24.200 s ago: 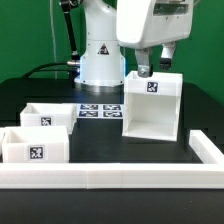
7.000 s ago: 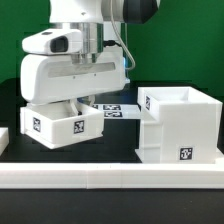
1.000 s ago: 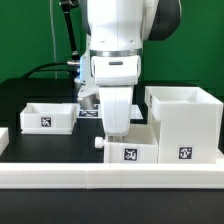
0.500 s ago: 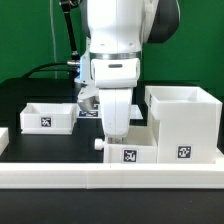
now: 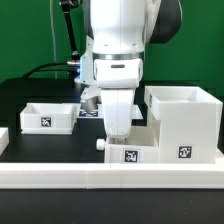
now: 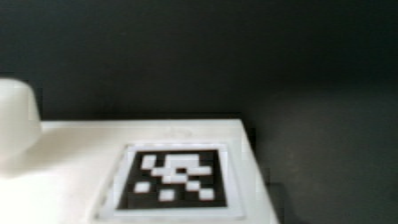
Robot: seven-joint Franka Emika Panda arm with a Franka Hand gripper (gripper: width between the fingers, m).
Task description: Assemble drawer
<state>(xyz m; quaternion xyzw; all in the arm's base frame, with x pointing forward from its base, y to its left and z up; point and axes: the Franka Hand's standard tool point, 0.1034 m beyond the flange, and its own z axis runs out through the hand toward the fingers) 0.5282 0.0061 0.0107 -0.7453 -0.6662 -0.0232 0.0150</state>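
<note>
gripper (image 5: 117,132) down over the small tray (image 5: 128,152), just beside the housing (image 5: 182,125), behind front rail (image 5: 110,180). can't tell if it's apart or clamped. 2nd tray (image 5: 45,117) off at exterior view's left.

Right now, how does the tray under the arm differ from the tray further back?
The near tray sits beside the housing, under the end effector; the far tray stands alone toward the exterior view's left. The near tray shows a knob; the far tray shows none. Both are white, shallow and carry a square tag on the facing wall.
</note>
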